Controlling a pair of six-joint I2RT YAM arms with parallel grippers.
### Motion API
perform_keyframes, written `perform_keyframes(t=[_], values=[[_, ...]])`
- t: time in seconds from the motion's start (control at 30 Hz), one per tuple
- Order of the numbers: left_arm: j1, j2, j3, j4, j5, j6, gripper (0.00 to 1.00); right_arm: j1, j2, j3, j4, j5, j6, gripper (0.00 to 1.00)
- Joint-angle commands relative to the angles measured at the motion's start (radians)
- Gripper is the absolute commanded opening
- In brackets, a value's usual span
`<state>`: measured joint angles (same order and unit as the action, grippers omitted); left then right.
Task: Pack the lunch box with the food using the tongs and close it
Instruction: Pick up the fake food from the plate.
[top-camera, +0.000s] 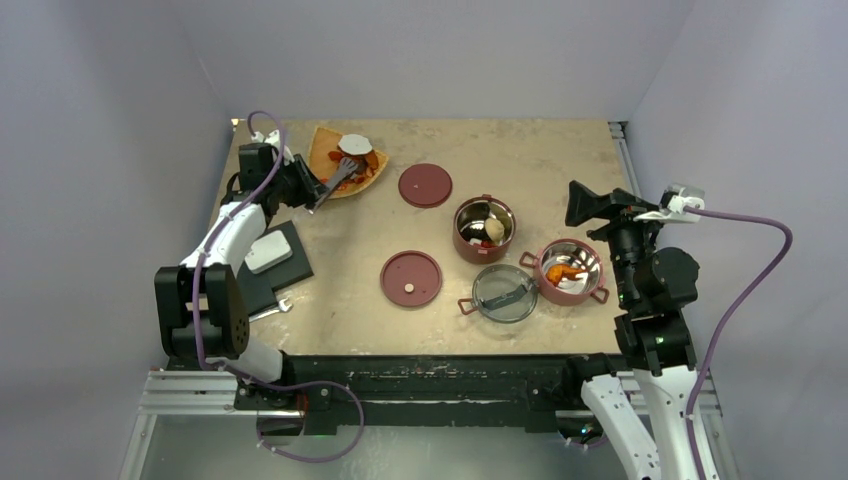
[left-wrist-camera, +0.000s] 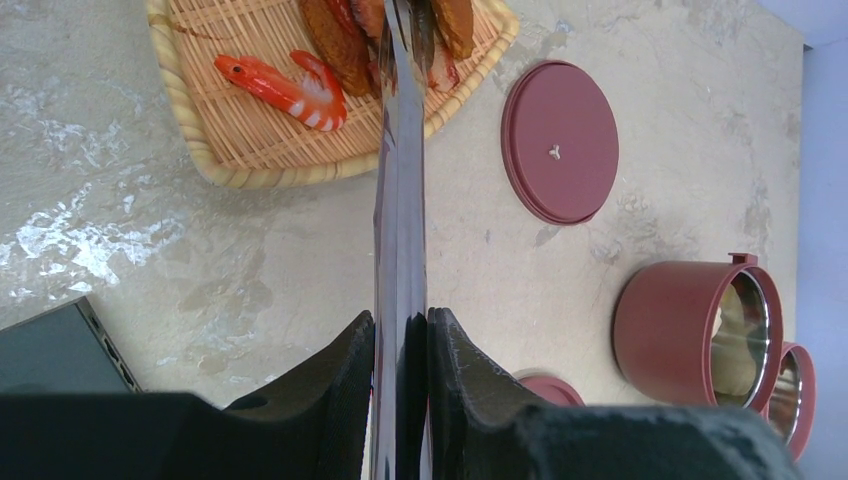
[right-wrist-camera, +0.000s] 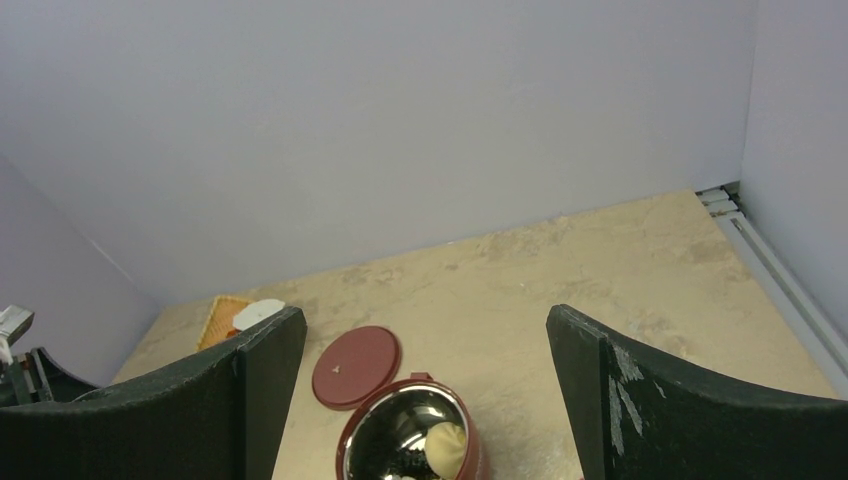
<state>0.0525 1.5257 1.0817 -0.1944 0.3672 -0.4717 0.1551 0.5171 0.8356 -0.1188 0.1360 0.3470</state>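
Two open bowls of the lunch box (top-camera: 485, 228) wait on the surface (top-camera: 560, 160) for filling. The left hand (left-wrist-camera: 400, 335) clamps the tongs (left-wrist-camera: 398, 200), whose tips reach the tray (left-wrist-camera: 230, 150) for the food (left-wrist-camera: 285, 85). The right hand (right-wrist-camera: 425, 335) hovers wide and empty.

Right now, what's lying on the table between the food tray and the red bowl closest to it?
A flat dark-red lid, apart from both the tray and the bowl; the overhead view shows it best.
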Motion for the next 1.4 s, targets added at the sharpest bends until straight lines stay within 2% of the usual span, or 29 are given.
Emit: perform_keyframes(t=[0.0, 0.5, 0.63, 0.9, 1.37], values=[[0.01, 0.012, 0.03, 0.064, 0.032, -0.02, 0.22, 0.0, 0.001, -0.001, 0.036, -0.01, -0.006, 0.94], [0.012, 0.069, 0.047, 0.084, 0.068, -0.045, 0.21, 0.0, 0.003, -0.003, 0.037, -0.01, -0.011, 0.94], [0.013, 0.06, 0.041, 0.084, 0.063, -0.05, 0.13, 0.0, 0.008, -0.004, 0.041, -0.01, -0.011, 0.94], [0.015, -0.021, 0.034, 0.027, -0.004, -0.041, 0.0, 0.0, 0.011, 0.001, 0.043, -0.005, -0.011, 0.94], [0.025, -0.221, -0.058, -0.046, -0.095, -0.018, 0.0, 0.0, -0.001, -0.001, 0.036, 0.008, -0.017, 0.95]])
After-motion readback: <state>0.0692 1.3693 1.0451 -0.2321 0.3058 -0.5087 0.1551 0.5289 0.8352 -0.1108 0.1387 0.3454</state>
